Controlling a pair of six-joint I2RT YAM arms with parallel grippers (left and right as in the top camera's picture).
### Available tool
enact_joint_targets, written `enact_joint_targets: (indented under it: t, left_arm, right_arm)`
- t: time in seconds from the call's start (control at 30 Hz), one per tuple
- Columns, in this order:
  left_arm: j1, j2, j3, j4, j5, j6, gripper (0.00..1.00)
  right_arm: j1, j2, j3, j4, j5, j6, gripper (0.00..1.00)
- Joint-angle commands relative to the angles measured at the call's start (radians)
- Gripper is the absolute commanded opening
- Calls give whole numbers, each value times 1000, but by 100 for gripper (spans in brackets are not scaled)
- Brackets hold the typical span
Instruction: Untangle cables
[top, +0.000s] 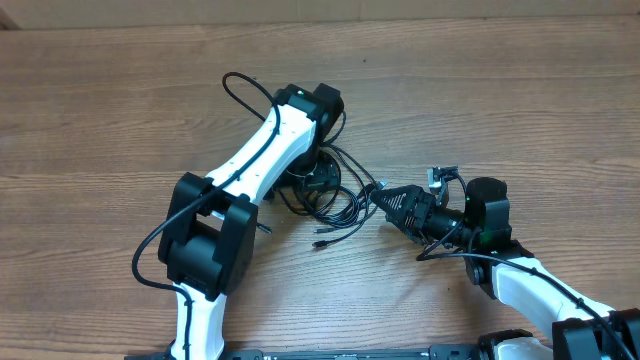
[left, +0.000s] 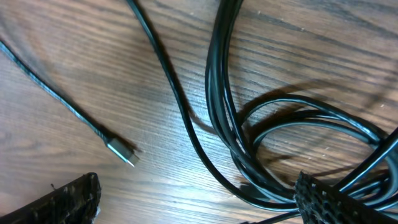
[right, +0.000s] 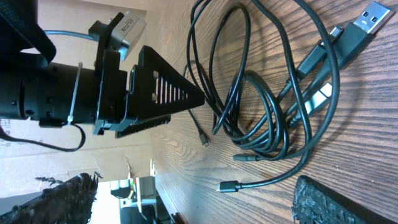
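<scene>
The cables (top: 338, 200) are thin black cords lying in tangled loops on the wooden table between the two arms. My left gripper (top: 318, 180) points down over the left side of the bunch. In the left wrist view it (left: 199, 196) is open. Several looped cords (left: 249, 143) run up to its right finger, and a silvery-tipped plug (left: 122, 151) lies apart at the left. My right gripper (top: 380, 198) is at the right edge of the bunch. In the right wrist view it (right: 199, 199) is open and empty, just short of the loops (right: 267, 118) and a small plug (right: 227, 186).
A larger USB plug (right: 364, 22) lies at the far side of the bunch. A loose cable end (top: 320, 243) sticks out toward the front. The left arm's own thicker cable (top: 240, 90) arcs above its wrist. Bare wooden table (top: 480, 90) surrounds the bunch.
</scene>
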Motion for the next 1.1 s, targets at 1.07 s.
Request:
enact_joint_targets:
  t: [1.07]
  left_arm:
    - [-156,-22,-144,117,-127,-294,100]
  right_arm:
    - [-3,-5,3,-43,-13,-63,100]
